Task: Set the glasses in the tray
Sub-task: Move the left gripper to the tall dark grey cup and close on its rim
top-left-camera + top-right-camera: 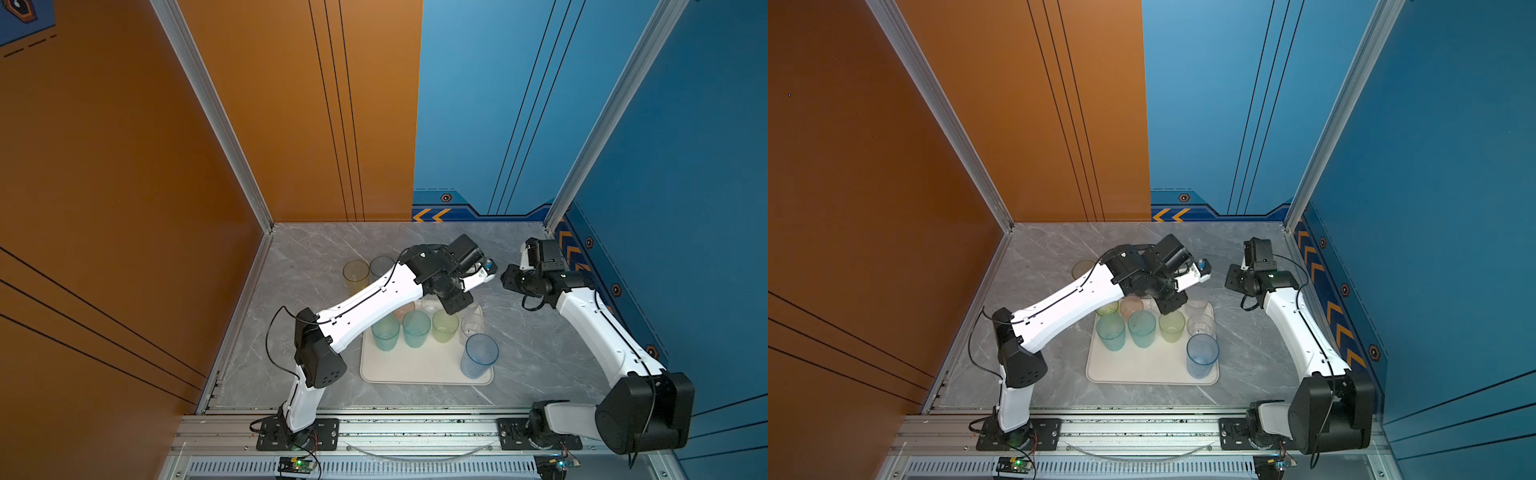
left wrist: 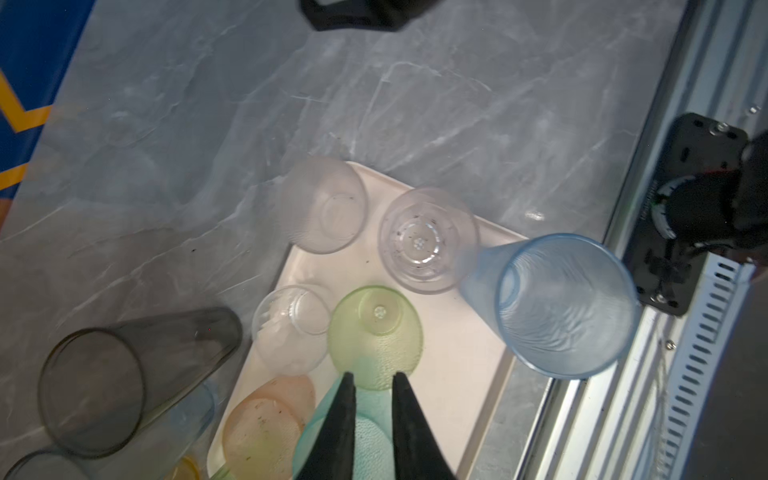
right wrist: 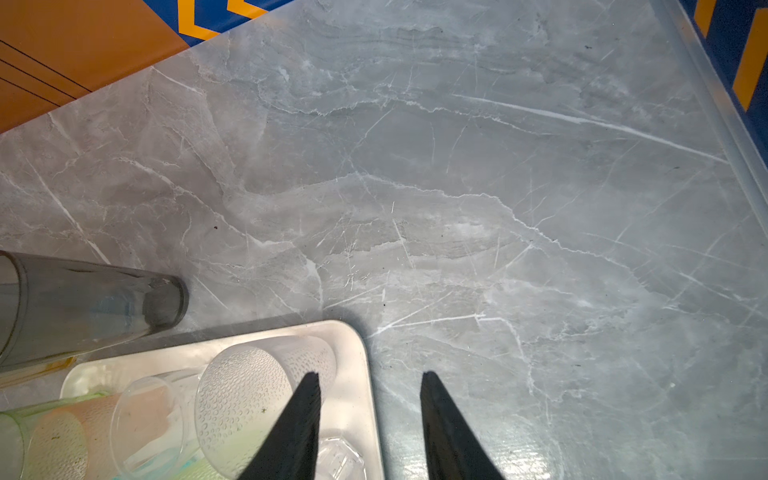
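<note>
The cream tray holds several glasses: a teal one, a green one, a tall blue one, a pink one and clear ones. A yellow glass and a smoky grey glass stand on the table beyond the tray's far left corner. My left gripper hovers high over the teal and green glasses, jaws narrowly open with nothing between them. My right gripper hangs open and empty over the tray's far right corner.
The grey marble table is bare to the right of the tray. Orange and blue walls close in the left, back and right sides. A metal rail with both arm bases runs along the front.
</note>
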